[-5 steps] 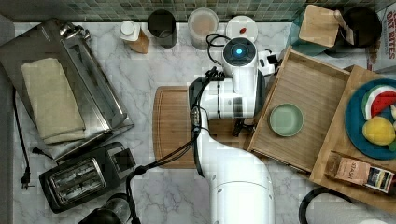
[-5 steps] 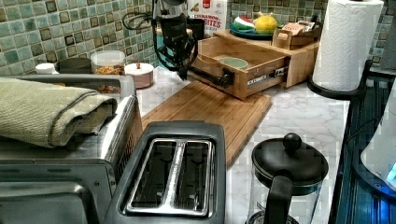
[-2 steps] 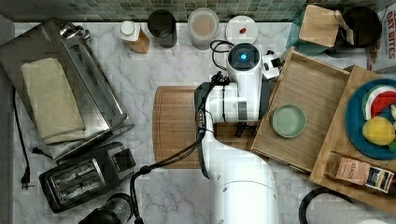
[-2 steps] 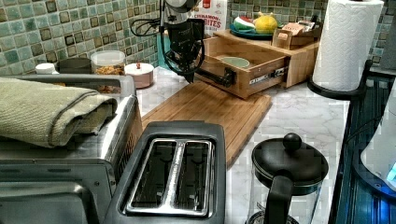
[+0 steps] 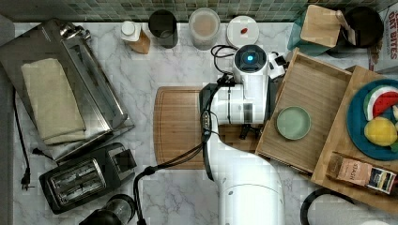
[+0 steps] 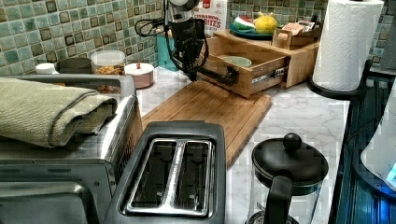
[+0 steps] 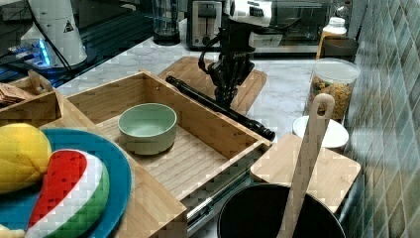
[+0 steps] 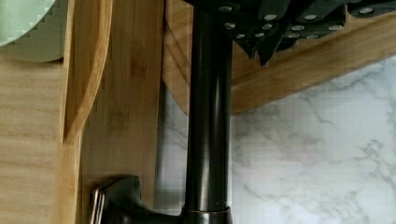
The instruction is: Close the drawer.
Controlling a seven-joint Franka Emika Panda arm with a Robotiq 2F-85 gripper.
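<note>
Open drawer [image 5: 313, 101] overhangs marble counter [image 5: 155, 63]; gripper [image 7: 225, 94] seemingly against its handle [image 7: 218, 107].

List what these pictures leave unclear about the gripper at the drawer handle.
- Gripper finger state: in the top view the arm covers it; in the left and right views the dark fingers merge with the black handle.
- Contact with the handle: the wrist view crops the fingers at the picture's edge.
- How far the drawer must travel: its rails' end stops are out of sight.

Drawer front edge in view; claw [image 7: 227, 96] grip unclear.
</note>
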